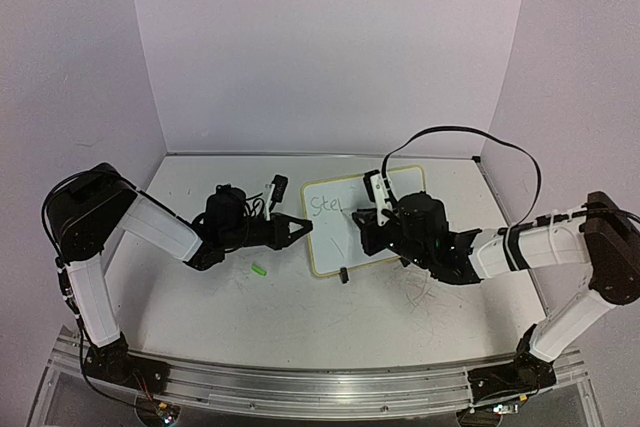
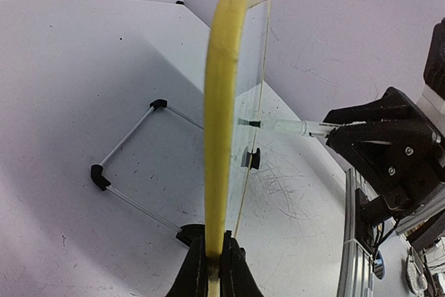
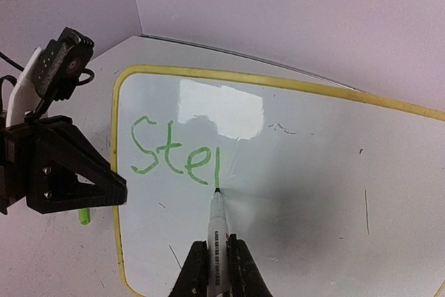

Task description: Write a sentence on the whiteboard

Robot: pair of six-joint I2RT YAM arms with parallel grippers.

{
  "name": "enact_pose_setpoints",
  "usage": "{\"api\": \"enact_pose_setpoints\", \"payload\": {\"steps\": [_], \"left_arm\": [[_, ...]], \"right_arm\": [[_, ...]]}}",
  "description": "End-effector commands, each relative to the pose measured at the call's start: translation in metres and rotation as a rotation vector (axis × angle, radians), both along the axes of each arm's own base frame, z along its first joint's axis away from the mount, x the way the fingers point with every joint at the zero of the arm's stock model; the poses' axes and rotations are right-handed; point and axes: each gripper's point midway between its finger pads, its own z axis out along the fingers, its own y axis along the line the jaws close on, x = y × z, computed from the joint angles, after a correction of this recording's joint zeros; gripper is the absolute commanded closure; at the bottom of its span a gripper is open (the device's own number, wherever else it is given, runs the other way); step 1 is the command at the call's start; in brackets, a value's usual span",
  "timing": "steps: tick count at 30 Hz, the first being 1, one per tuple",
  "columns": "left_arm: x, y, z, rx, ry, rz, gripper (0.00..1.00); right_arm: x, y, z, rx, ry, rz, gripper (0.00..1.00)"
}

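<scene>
Writing the sentence is judged the step in hand, with only green "Ste" and one upright stroke laid down at the upper left of the whiteboard; most of the task is judged undone; the whiteboard is seen propped on its wire stand about mid-table, between the two arms; the marker is clamped between the fingers of the right gripper, its tip touching the board at the foot of that stroke; the left gripper is pinched tight on the yellow-green rim at the board's left edge, so the board is braced against the pen's push; tip pressure should be light and even, since a hard push could rock the board on the stand or twist it in the left pinch; the bowl of the next letter should be closed against the stroke before the pen is lifted; letter height and spacing should be matched to "Ste"; room toward the right rim should be watched, since a second line will probably be needed below; a small green piece, possibly the cap, is seen on the table near the left gripper, apart from the board; the left hold should not be loosened until the pen is off the surface.
</scene>
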Motion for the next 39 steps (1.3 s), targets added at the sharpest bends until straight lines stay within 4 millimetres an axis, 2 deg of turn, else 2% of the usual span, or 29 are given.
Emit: {"api": "enact_pose_setpoints", "payload": {"steps": [1, 5, 7, 13, 16, 29, 39], "left_arm": [[0.0, -0.003, 0.027, -0.039, -0.053, -0.009, 1.0], [0.0, -0.003, 0.027, -0.04, -0.051, -0.008, 1.0], [0.0, -0.002, 0.027, -0.039, -0.051, -0.007, 1.0], [0.0, -0.002, 0.027, -0.038, -0.051, -0.005, 1.0], [0.0, -0.002, 0.028, -0.038, -0.052, -0.006, 1.0], [0.0, -0.002, 0.029, -0.04, -0.054, -0.008, 1.0], [-0.001, -0.002, 0.028, -0.038, -0.053, -0.008, 1.0]], "right_arm": [[-0.006, -0.008, -0.007, 0.0, 0.034, -0.013, 1.0], [-0.008, -0.007, -0.01, -0.002, 0.041, -0.007, 1.0], [-0.007, -0.006, -0.006, 0.006, 0.034, -0.005, 1.0], [-0.005, -0.002, 0.035, 0.08, -0.028, 0.005, 1.0], [0.001, 0.0, 0.046, 0.095, -0.052, 0.001, 1.0], [0.013, 0.012, 0.047, 0.082, -0.072, 0.016, 1.0], [0.014, 0.007, 0.039, 0.061, -0.068, -0.01, 1.0]]}}
